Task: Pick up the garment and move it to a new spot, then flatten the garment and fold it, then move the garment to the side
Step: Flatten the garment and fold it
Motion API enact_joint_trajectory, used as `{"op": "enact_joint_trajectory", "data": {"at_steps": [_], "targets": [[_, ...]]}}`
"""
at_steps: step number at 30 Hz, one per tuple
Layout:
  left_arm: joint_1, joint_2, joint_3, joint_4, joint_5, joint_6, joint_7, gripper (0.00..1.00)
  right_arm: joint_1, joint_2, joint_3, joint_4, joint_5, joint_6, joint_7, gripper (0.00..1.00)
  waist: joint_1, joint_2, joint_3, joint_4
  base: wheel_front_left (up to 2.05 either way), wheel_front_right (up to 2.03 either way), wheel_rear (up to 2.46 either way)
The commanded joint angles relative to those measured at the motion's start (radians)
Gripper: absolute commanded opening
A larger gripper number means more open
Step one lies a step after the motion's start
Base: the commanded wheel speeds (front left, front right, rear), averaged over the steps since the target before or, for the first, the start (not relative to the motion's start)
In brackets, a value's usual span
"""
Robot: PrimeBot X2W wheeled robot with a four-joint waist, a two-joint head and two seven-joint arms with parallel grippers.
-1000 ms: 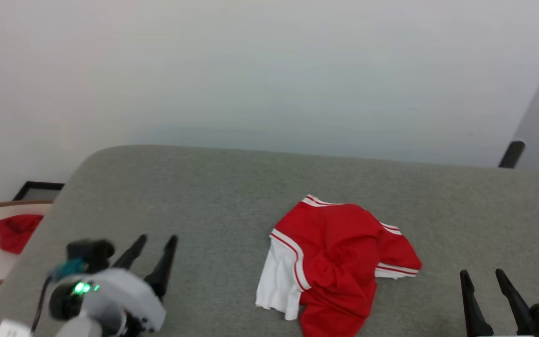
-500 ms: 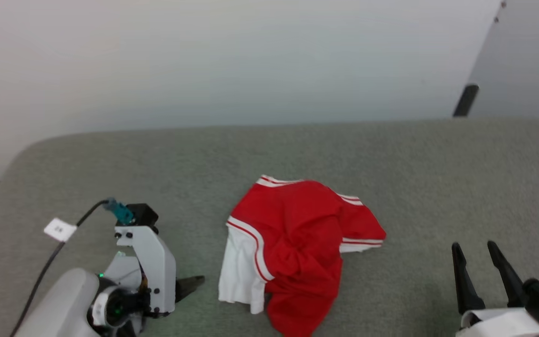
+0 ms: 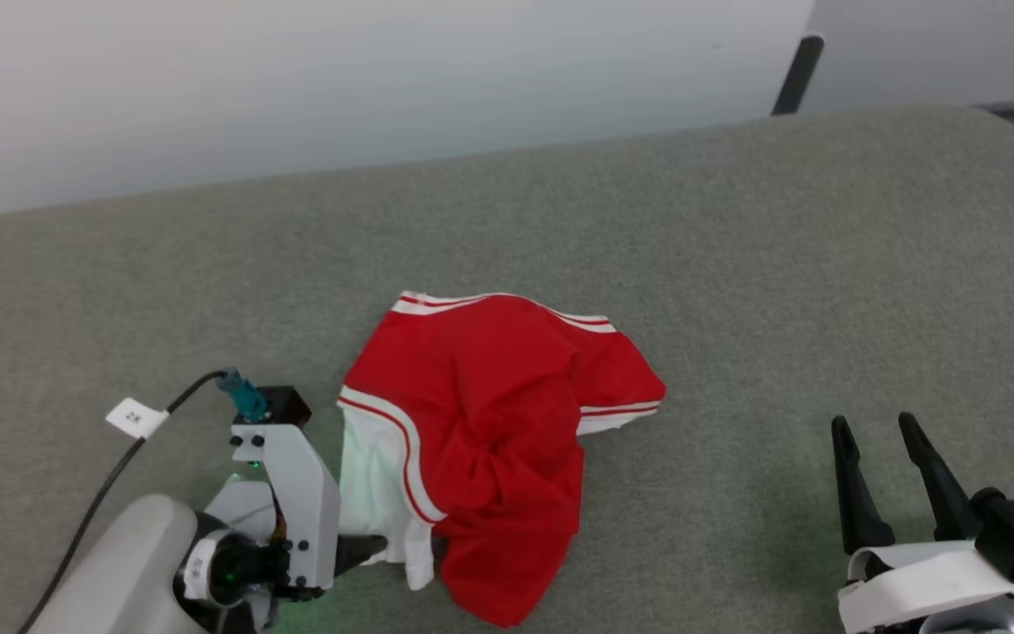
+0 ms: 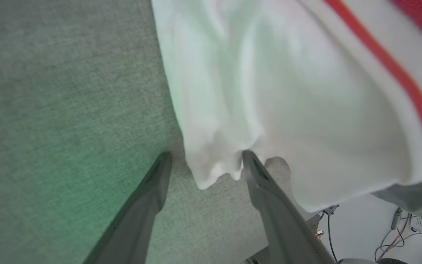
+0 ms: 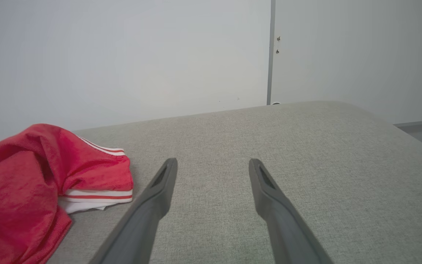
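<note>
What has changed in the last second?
The left pincer turned and reached right to the white sleeve of the garment, open jaws now around its corner; nothing gripped. The view shifted. The garment stayed crumpled on the grey cushion; the right pincer stayed open, apart.

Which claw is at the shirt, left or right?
The left claw: its open jaws straddle the white sleeve edge of the crumpled red short-sleeved shirt. The right claw stands clear of it.

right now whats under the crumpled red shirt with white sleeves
The grey woven fabric surface, showing all around the red white-sleeved shirt. Anything beneath its bunched folds is covered.
</note>
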Motion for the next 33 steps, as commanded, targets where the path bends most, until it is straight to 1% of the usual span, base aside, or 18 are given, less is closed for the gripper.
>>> {"op": "enact_joint_trajectory", "data": {"at_steps": [1, 4, 5, 8, 9, 10, 14, 18, 22, 25, 28, 33], "targets": [[-0.004, -0.004, -0.001, 0.011, -0.002, 0.001, 0.001, 1.0, -0.017, 0.003, 0.002, -0.005, 0.003, 0.0, -0.001, 1.0, 0.0, 0.0, 0.037, -0.034, 0.0, 0.0, 0.0], [-0.008, -0.008, -0.019, 0.042, 0.016, -0.019, -0.018, 1.0, -0.029, 0.005, 0.006, -0.008, 0.006, 0.0, -0.001, 1.0, 0.0, 0.0, 0.054, -0.041, 0.0, 0.0, 0.0], [-0.007, -0.014, -0.015, 0.06, 0.012, -0.014, -0.021, 1.0, -0.033, 0.006, 0.008, -0.009, 0.006, 0.0, -0.001, 1.0, 0.0, 0.0, 0.06, -0.043, 0.0, 0.0, 0.0], [-0.004, -0.029, -0.028, 0.103, 0.005, -0.023, -0.015, 1.0, -0.044, 0.007, 0.008, -0.012, 0.006, 0.0, -0.001, 1.0, 0.0, 0.0, 0.068, -0.044, 0.0, 0.0, 0.0], [-0.002, -0.039, -0.031, 0.114, -0.003, -0.028, -0.009, 0.58, -0.047, 0.006, 0.006, -0.013, 0.005, 0.0, -0.001, 1.0, 0.0, 0.0, 0.068, -0.043, 0.0, 0.0, 0.0], [0.0, -0.051, -0.028, 0.128, -0.02, -0.025, 0.0, 0.0, -0.05, 0.006, 0.004, -0.014, 0.004, 0.0, -0.001, 1.0, 0.0, 0.0, 0.068, -0.041, 0.0, 0.0, 0.0], [-0.022, -0.052, -0.037, 0.135, -0.023, -0.049, 0.012, 0.0, -0.045, 0.002, -0.003, -0.014, -0.003, 0.0, -0.001, 1.0, 0.0, 0.0, 0.058, -0.028, 0.0, 0.0, 0.0], [-0.058, -0.011, -0.027, 0.138, -0.012, -0.058, 0.027, 0.0, -0.035, -0.003, -0.005, -0.008, -0.007, 0.0, -0.001, 1.0, 0.0, 0.0, 0.036, -0.009, 0.0, 0.0, 0.0], [-0.094, 0.058, -0.022, 0.125, 0.015, -0.067, 0.049, 0.0, -0.022, -0.006, -0.01, -0.002, -0.007, 0.0, -0.001, 1.0, 0.0, 0.0, 0.011, 0.013, 0.0, 0.0, 0.0], [-0.116, 0.096, -0.021, 0.093, 0.034, -0.061, 0.067, 0.0, -0.02, -0.011, -0.013, 0.001, -0.006, 0.0, -0.001, 1.0, 0.0, 0.0, -0.006, 0.028, 0.0, 0.0, 0.0], [-0.125, 0.166, -0.013, 0.074, 0.062, -0.064, 0.078, 0.0, -0.011, -0.014, -0.016, 0.002, -0.007, 0.0, -0.001, 1.0, 0.0, 0.0, -0.018, 0.041, 0.0, 0.0, 0.0], [-0.134, 0.26, -0.002, 0.055, 0.107, -0.044, 0.089, 0.0, -0.009, -0.017, -0.011, 0.003, -0.006, 0.0, -0.001, 1.0, 0.0, 0.0, -0.024, 0.048, 0.0, 0.0, 0.0]]}}
